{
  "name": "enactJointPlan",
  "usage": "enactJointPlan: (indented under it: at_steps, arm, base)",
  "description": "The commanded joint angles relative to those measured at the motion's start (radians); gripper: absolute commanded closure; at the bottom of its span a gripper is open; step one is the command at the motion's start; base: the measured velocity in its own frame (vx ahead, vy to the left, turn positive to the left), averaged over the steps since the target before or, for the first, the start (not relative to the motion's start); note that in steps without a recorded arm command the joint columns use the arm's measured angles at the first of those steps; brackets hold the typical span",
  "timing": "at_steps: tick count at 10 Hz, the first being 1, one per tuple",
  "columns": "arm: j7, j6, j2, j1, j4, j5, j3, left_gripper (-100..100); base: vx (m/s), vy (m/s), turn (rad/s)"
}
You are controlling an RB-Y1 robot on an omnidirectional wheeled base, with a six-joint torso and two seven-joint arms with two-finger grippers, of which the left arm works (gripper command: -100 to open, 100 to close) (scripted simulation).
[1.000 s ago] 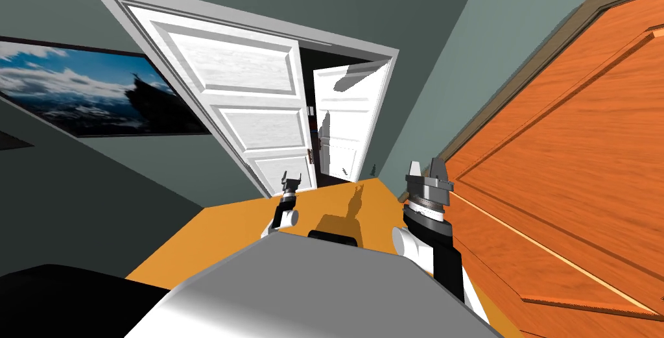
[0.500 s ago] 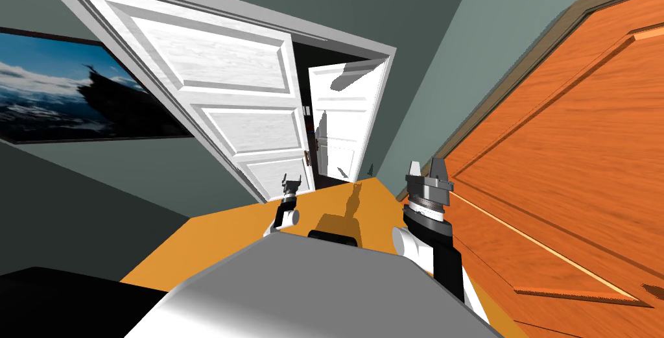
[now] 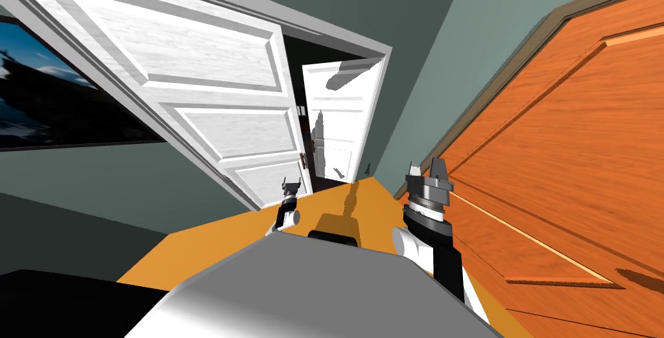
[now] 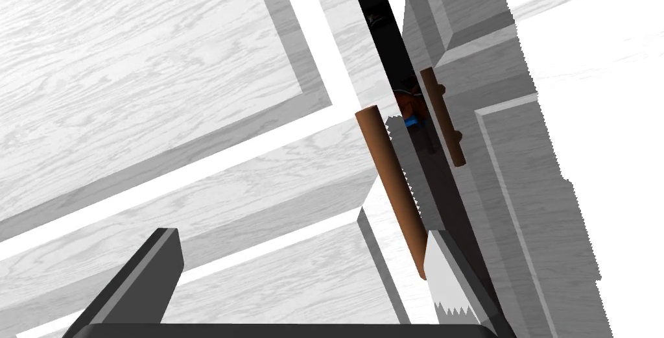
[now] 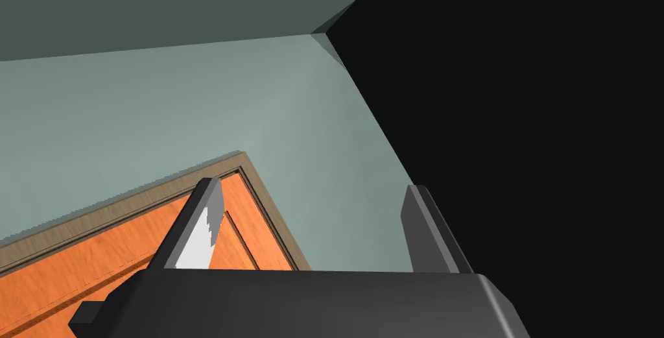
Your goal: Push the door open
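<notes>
Where the left gripper (image 3: 291, 188) hovers, spread and empty like the nearer right gripper (image 3: 426, 169), the white door (image 3: 214, 94) lies just ahead at eleven o'clock, its upright brown handle (image 4: 392, 188) at one o'clock.

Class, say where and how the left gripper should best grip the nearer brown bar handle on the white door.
Mid-length of the brown bar handle, left gripper straight from the front, fingers straddling it: a slim rod standing off the white door.

white door (image 4: 162, 94): matt, wood grain | handle (image 4: 389, 185): smooth brown | orange door (image 3: 557, 159): wood grain
</notes>
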Motion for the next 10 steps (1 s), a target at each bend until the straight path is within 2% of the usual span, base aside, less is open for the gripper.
enactJointPlan:
  at_steps: [1, 5, 6, 10]
  arm:
    - [0.019, -0.011, 0.001, -0.01, 0.03, 0.008, 0.0, -100]
    - [0.103, -0.034, -0.001, -0.051, 0.136, 0.061, 0.005, -100]
    - [0.103, -0.034, -0.001, -0.051, 0.136, 0.061, 0.005, -100]
    - [0.179, -0.056, -0.004, -0.088, 0.232, 0.109, 0.01, -100]
  base:
    - [0.063, 0.031, -0.035]
    - [0.073, 0.037, -0.095]
    - [0.051, 0.04, -0.025]
    - [0.066, 0.04, -0.084]
